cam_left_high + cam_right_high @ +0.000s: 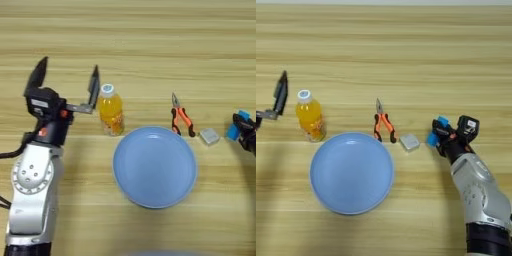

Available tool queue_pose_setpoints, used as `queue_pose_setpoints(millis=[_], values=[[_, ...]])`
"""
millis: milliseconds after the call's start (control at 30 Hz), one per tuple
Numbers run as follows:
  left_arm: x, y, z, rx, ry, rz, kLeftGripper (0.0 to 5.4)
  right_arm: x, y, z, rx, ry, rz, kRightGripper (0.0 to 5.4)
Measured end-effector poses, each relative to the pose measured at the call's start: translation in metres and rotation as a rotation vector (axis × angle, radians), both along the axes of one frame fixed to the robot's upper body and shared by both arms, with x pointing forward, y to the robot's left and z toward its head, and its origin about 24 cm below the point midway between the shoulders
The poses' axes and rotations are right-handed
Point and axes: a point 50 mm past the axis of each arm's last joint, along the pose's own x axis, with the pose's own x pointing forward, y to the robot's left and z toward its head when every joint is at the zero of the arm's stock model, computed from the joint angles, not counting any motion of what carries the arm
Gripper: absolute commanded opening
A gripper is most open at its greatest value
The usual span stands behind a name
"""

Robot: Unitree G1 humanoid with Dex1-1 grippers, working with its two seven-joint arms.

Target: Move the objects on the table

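Tan wooden table | orange bottle upright, white-capped | blue bar gripped

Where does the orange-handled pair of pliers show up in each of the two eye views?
Left eye view: the pliers lie right of centre, just above the blue plate's upper right rim.
Right eye view: the pliers lie at mid-picture.
Shared landmark: the small grey block just to their right.
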Motion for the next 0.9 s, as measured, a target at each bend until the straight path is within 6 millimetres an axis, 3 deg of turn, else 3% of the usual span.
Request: queue_pose_setpoints(millis=[133,400,467,533,600,900], values=[[0.011,0.024,-0.027,0.022,0.108,0.12,5.4,0.002,-0.004,-0.005,-0.083,0.047,-0.012,0.78],[0.017,0.031,-0.052,0.044,0.178,0.151,5.4,0.005,-0.005,-0.006,-0.145,0.072,0.001,0.78],[0.02,0.034,-0.062,0.043,0.215,0.167,5.4,0.006,-0.004,-0.007,-0.162,0.079,0.012,1.23],[0.021,0.038,-0.074,0.04,0.263,0.187,5.4,-0.001,-0.002,-0.025,-0.169,0.173,0.025,1.53],[0.024,0.041,-0.084,0.038,0.304,0.197,5.4,-0.002,-0.001,-0.027,-0.193,0.178,0.034,2.06],[0.025,0.044,-0.085,0.036,0.303,0.203,5.4,-0.001,0.004,-0.025,-0.186,0.157,0.055,3.11]])
